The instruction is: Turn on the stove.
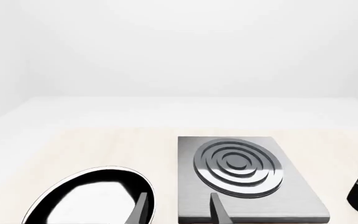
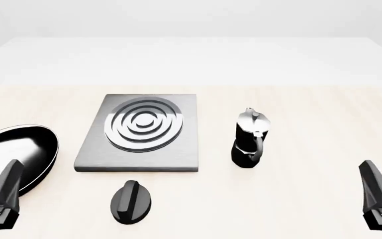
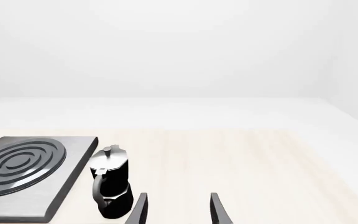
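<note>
- The stove [image 2: 141, 133] is a flat grey metal slab with ringed burner circles, lying on the pale tabletop [image 2: 310, 199], left of centre in the front view.
- Its knob [image 2: 131, 201] lies apart from it, just in front of the slab's near edge: a round black disc with a raised ridge across the top.
- The knob looks small, hard and stiff. It should turn about its own upright axis rather than lift, and the smooth rim may be slippery.
- The ridge is the best place to take hold: a finger on each flat side, pinched firmly, then a twist of the wrist.
- The left hand [image 2: 2, 199] is open and holds nothing. It hangs low at the near left, beside the frying pan [image 2: 15, 149].
- The right hand [image 2: 380, 201] is also open and empty, at the near right, well apart from the knob.
- The left hand is the nearer to the knob.
- The coffee pot [image 2: 249, 139] stands right of the slab, clear of the knob.
</note>
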Motion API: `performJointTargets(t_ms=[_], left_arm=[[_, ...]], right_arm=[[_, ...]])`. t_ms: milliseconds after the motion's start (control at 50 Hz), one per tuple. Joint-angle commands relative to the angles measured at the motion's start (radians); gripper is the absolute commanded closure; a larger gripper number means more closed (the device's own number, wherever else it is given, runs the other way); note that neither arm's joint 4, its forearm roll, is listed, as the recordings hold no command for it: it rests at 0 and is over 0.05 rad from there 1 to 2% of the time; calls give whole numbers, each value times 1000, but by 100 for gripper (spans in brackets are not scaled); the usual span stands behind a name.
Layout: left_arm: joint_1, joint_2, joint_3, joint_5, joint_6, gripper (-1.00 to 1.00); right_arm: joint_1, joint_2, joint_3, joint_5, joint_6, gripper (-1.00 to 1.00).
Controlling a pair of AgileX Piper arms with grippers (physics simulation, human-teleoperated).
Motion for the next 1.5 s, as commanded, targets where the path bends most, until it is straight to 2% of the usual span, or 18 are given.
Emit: performJointTargets(t_ms=[20, 60, 100, 180, 200, 240, 260, 360, 380, 420, 520, 540, 580, 600, 720, 920, 1040, 1500], left_arm=[[-1, 40, -2, -14, 1, -100], [-7, 65, -6, -27, 8, -100], [-15, 159, -8, -86, 51, -100], [-32, 387, -19, -221, 73, -100], [-55, 395, -32, -209, 43, -100], [-34, 484, -46, -240, 103, -100], [-45, 543, -63, -248, 69, -100], [-76, 648, -107, -215, 77, -100], [-63, 676, -102, -226, 122, -100], [-90, 733, -121, -210, 72, -100], [-113, 731, -137, -166, 59, -100], [-129, 759, -149, -155, 24, -100], [-126, 787, -170, -124, 26, -100], [-153, 829, -183, -110, -16, -100], [-212, 779, -238, 24, 9, -100], [-314, 823, -310, 135, -49, -100], [-361, 858, -333, 169, -94, -100], [-466, 960, -389, 223, -140, -100]], right_arm=[[-6, 11, -1, 4, 6, -100], [-6, 9, -1, 6, -1, -100], [-4, 16, 0, 1, -1, -100], [-9, 3, -2, 9, 0, -100], [-9, 1, -2, 10, -4, -100], [-12, -1, -3, 10, -8, -100], [-12, -1, -3, 10, -8, -100], [-14, -2, -2, 8, -9, -100], [-14, -2, -2, 8, -9, -100], [-14, -2, -3, 8, -8, -100], [-14, -3, -2, 4, -15, -100], [-14, -3, -2, 4, -16, -100], [-14, -3, -2, 3, -16, -100], [-14, -3, -3, 4, -17, -100], [-15, -3, -3, 1, -22, -100], [-14, -3, -2, 3, -24, -100], [-12, -3, -2, 2, -26, -100], [-13, -3, -1, -5, -22, -100]])
